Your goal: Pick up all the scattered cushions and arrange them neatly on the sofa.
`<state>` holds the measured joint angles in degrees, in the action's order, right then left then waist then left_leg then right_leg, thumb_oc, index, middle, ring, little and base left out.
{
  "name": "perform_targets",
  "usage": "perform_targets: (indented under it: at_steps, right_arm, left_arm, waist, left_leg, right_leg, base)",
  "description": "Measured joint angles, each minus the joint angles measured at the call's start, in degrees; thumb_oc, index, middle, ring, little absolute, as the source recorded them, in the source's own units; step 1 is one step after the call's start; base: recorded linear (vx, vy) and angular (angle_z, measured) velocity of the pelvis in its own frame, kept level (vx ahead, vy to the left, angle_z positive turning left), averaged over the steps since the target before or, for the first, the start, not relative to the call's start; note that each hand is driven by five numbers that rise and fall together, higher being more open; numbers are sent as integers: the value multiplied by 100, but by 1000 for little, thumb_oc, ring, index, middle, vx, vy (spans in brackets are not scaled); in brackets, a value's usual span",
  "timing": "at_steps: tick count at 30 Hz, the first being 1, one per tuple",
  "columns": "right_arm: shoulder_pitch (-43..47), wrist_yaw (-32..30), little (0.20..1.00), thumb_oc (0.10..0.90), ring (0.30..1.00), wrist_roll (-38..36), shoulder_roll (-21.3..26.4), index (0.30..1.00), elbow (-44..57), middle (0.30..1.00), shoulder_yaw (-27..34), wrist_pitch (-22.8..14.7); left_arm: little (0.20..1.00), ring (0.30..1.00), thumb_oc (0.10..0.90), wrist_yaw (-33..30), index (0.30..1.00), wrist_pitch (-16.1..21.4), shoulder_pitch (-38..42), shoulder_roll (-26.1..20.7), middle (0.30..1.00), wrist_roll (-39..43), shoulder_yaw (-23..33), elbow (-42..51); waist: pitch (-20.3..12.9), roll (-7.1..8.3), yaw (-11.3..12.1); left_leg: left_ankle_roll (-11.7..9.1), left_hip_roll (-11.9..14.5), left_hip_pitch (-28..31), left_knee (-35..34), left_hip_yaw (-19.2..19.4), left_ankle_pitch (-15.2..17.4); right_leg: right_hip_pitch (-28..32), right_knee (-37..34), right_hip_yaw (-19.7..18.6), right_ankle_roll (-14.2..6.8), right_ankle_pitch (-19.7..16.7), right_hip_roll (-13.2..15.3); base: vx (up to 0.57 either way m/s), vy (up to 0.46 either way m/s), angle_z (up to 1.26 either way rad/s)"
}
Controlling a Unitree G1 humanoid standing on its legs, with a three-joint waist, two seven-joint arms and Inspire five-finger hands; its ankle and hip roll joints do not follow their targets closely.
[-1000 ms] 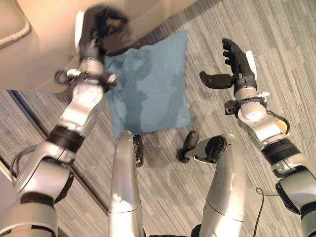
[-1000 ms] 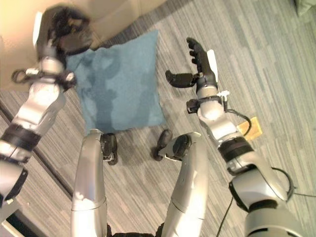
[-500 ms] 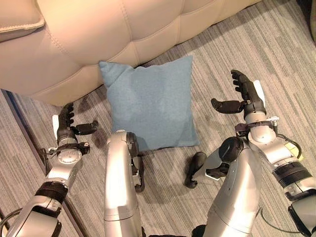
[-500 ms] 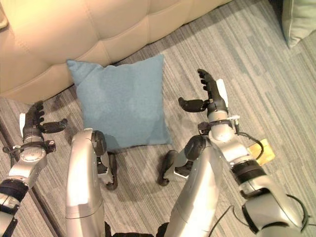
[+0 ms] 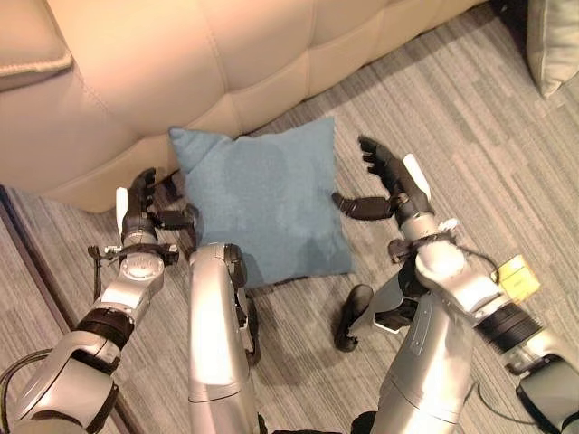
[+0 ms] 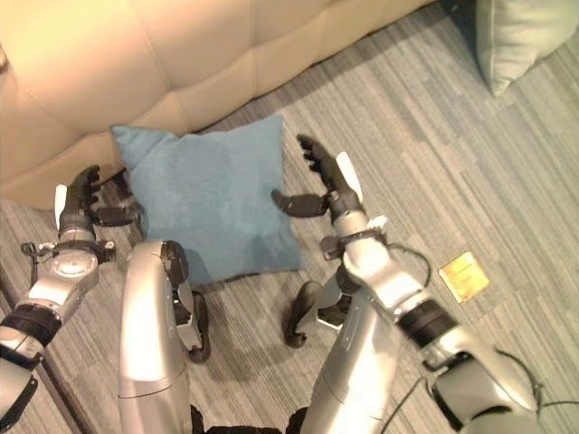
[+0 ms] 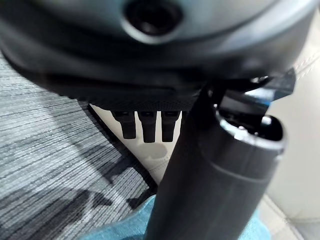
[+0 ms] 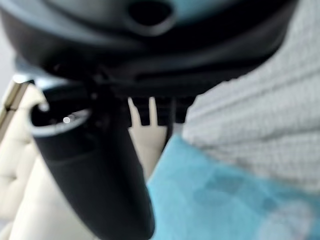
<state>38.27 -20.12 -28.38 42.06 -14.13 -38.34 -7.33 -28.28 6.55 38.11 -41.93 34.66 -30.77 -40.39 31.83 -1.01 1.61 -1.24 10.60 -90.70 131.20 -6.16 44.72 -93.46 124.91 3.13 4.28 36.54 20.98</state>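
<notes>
A blue square cushion (image 5: pixel 262 199) lies flat on the grey carpet, its far edge against the base of the beige sofa (image 5: pixel 208 63). My left hand (image 5: pixel 142 210) is open at the cushion's left edge, thumb pointing toward it. My right hand (image 5: pixel 391 185) is open at the cushion's right edge, thumb reaching over the fabric. In the right wrist view the blue cushion (image 8: pixel 220 200) lies just past the thumb (image 8: pixel 95 170). A second, pale grey-green cushion (image 6: pixel 520 36) lies on the floor at the far right.
The sofa's tufted front (image 6: pixel 181 54) spans the far side. A small yellow square tag (image 6: pixel 463 275) lies on the carpet to the right. A dark strip (image 5: pixel 36 271) runs along the floor at the left.
Both hands have closed in on the blue cushion from either side; the right hand moved left to its edge, the left hand moved down. The camera has shifted slightly.
</notes>
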Motion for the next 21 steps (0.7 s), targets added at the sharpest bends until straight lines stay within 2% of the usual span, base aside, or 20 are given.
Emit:
perform_targets:
  at_steps: [5,6,7,8,9,10,12,21]
  right_arm:
    - [392,0,900,800,900,-222,-62,900,39,900,-347,4]
    - [409,0,900,800,900,-223,-69,900,148,900,-362,3]
    - [533,-4,900,800,900,-235,-88,900,198,900,-519,4]
    - [768,1,900,800,900,-237,-113,900,209,900,-729,4]
    - [863,-6,900,800,900,-263,-206,900,218,900,-749,3]
    - [1019,-8,900,800,900,-443,-467,900,221,900,-743,-29]
    - [1046,-10,900,800,900,-448,-507,900,200,900,-734,-122]
    - [1045,-158,900,800,900,-451,-492,900,81,900,-722,-142]
  left_arm:
    - [900,900,800,50,900,-84,638,9,900,9,-790,-177]
    - [900,900,800,46,900,-84,659,28,900,12,-803,-182]
    - [900,900,800,16,900,-156,730,58,900,19,-950,-199]
    - [818,818,745,9,818,-201,868,70,818,20,-1186,-234]
    - [300,300,400,13,300,-204,931,117,300,15,-1306,-244]
    - [300,300,400,-2,300,-203,960,174,300,22,-1305,-247]
    - [300,300,400,-11,300,-174,992,236,300,136,-1135,-245]
    - [300,300,400,-10,300,-142,1006,277,300,431,-1100,-242]
  waist:
    - [3,-5,45]
    - [3,-5,48]
    - [7,-17,50]
    - [15,-49,56]
    - [15,-75,62]
    - [12,-107,58]
    - [11,-109,78]
    - [13,-114,90]
  left_leg:
    - [-19,55,10,44,-72,9]
    - [-20,60,24,44,-74,9]
    - [-20,79,48,12,-88,9]
    - [-18,141,75,-42,-62,9]
    - [-18,149,124,-81,-40,9]
    - [-18,150,192,-196,-15,10]
    - [-18,160,245,-242,66,11]
    - [-62,197,243,-198,-43,30]
  right_leg:
    - [13,-8,62,-7,-53,-91]
    - [17,-20,61,-15,-70,-125]
    - [40,-108,85,-68,-144,-188]
    - [55,-241,89,-121,-248,-268]
    - [80,-345,71,-124,-299,-320]
    - [85,-539,40,-211,-365,-409]
    - [92,-606,-11,-275,-420,-440]
    - [88,-579,68,-173,-506,-480]
  base:
    - [-28,72,-9]
    - [-35,133,-18]
    - [-32,162,-27]
    - [-10,172,-35]
    - [15,177,-46]
    - [35,153,-35]
    - [20,108,-17]
    - [1,13,-4]
